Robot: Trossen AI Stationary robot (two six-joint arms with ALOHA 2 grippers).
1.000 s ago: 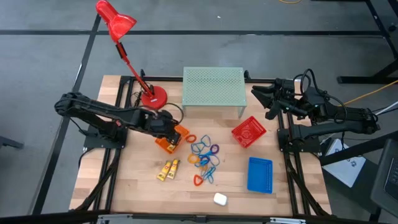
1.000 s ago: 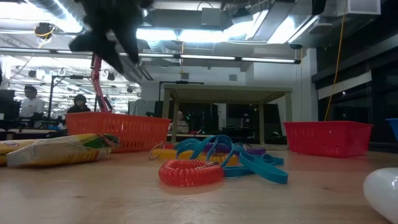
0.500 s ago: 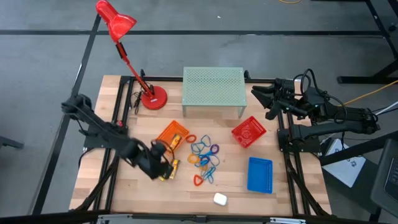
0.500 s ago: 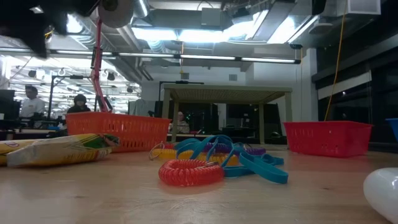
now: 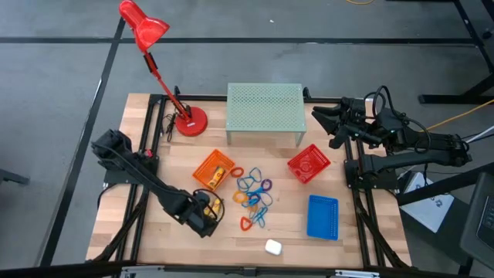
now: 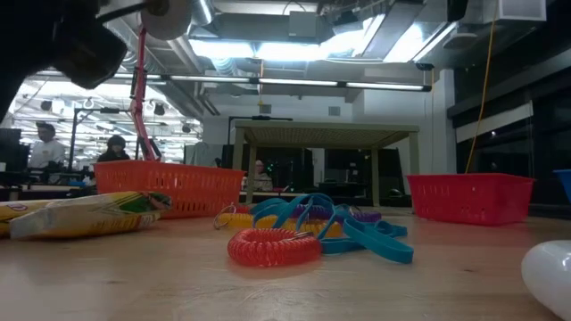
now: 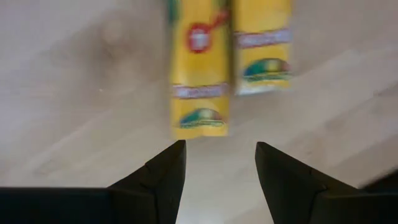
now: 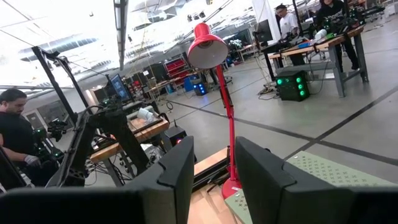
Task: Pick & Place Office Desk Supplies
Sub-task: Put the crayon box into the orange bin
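Now we hover our open left tool [image 7: 219, 155] over two yellow tubes [image 7: 199, 74], lower left of frame; best straddle just one tube squarely.

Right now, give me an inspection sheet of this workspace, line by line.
Surface: wooden table, black rails along its left edge.
Job's things: two yellow tubes on the table, a third in the orange basket; coloured loops piled mid-table; red basket and blue basket to the right.
Clutter: red desk lamp, pale green mesh riser, small white object.
Grippers: left gripper open, empty, over the tubes; right gripper open, empty, parked at the far right edge.
Cables: yellow cable off-table, right.
Surroundings: people at benches behind.
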